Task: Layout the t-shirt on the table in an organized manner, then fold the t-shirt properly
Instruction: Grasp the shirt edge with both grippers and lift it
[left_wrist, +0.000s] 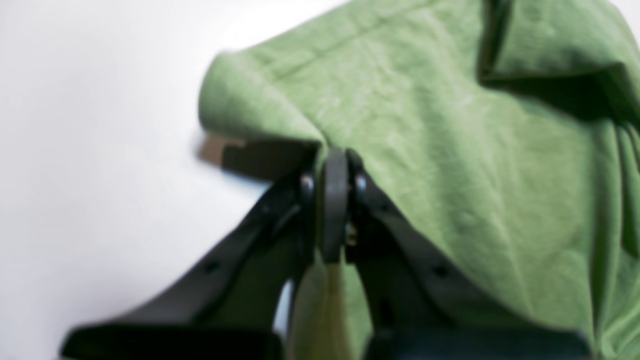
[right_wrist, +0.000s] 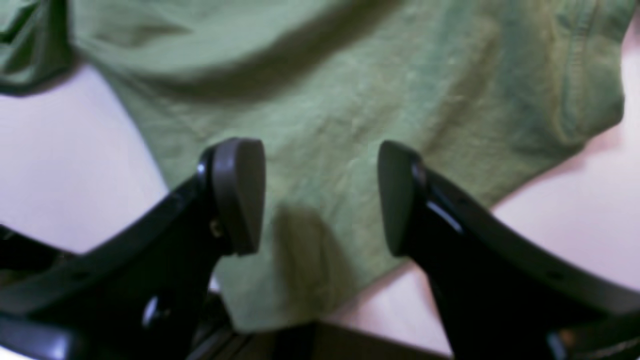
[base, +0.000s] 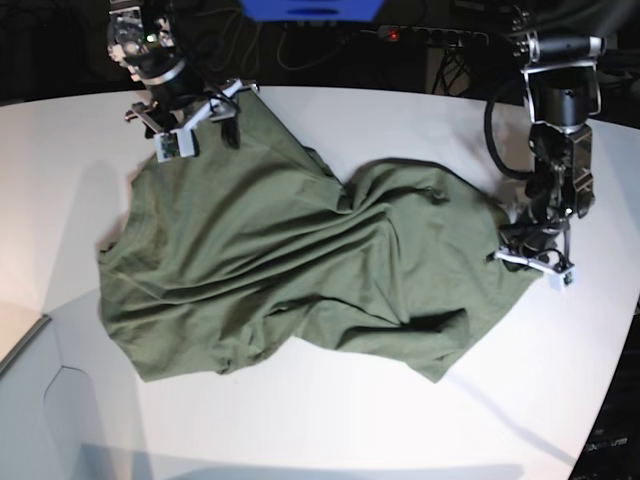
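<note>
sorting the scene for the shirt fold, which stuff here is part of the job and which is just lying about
Part of the job:
- t-shirt, rumpled
- table
- left gripper, shut on the shirt's edge
- right gripper, open above the cloth

Just there:
- cables behind the table
- blue box

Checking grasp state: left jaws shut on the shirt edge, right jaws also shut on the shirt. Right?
Half right. The left gripper is shut on the t-shirt, but the right gripper has its jaws open above the cloth, as the right wrist view shows.

No text, label, brand, number or sign can be read anywhere; the t-shirt (base: 300, 270) and the desk (base: 60, 150) are plain.
</note>
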